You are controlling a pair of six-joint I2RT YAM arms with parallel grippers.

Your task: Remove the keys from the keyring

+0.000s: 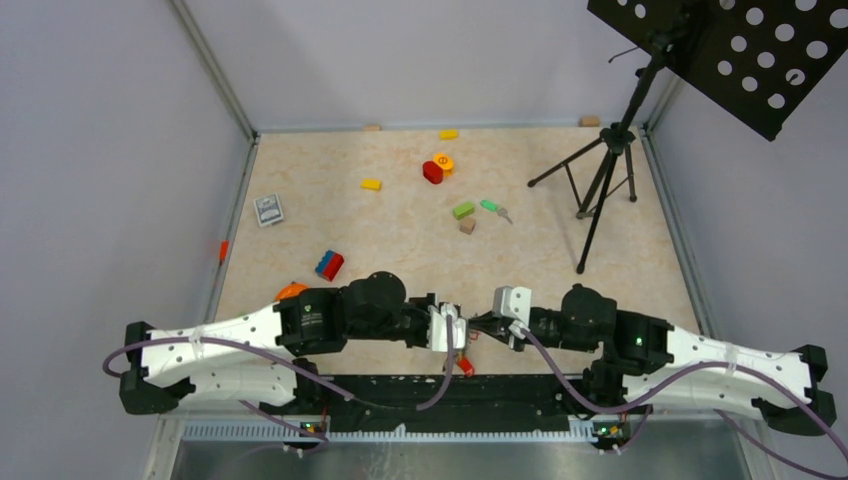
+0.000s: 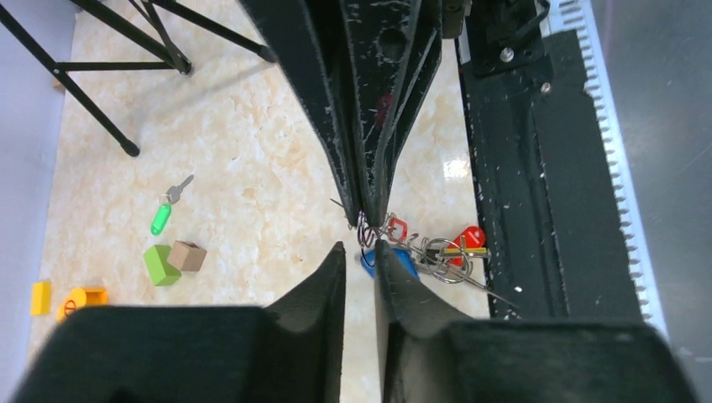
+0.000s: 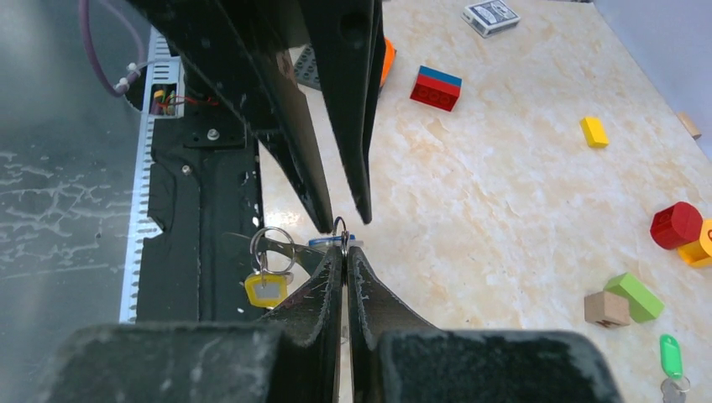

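Over at the left of the desk (image 1: 560,215) lay one small card box (image 1: 268,210), then one orange curved piece (image 1: 290,291) just beside the left arm, and one blue-and-red block (image 1: 329,265). Further along sat one yellow brick (image 1: 371,184), one red cylinder (image 1: 432,172) touching one orange-yellow piece (image 1: 444,160), and a second yellow brick (image 1: 448,134) near the back edge.

At the near edge the two arms met tip to tip. The left end effector (image 2: 359,250) was released. Its two fingers stood a little apart, with the thin wire of the keyring (image 3: 339,220) just between their tips and not clamped. The right end effector (image 3: 343,252) was clenched on the keyring, pinching it at the very fingertips.

Several keys trailed from the tangle of wire loops. One blue-headed key (image 2: 396,262) was just beside a left finger, and one red-headed key (image 2: 473,237) showed against the black base plate (image 2: 537,168). One yellow tag (image 3: 264,290) showed in the right wrist view. The bunch hung clear of the desk.

Further right lay one green block (image 1: 463,210) next to one wooden cube (image 1: 467,226), then one green-headed key (image 1: 490,206), and one black tripod stand (image 1: 600,170).
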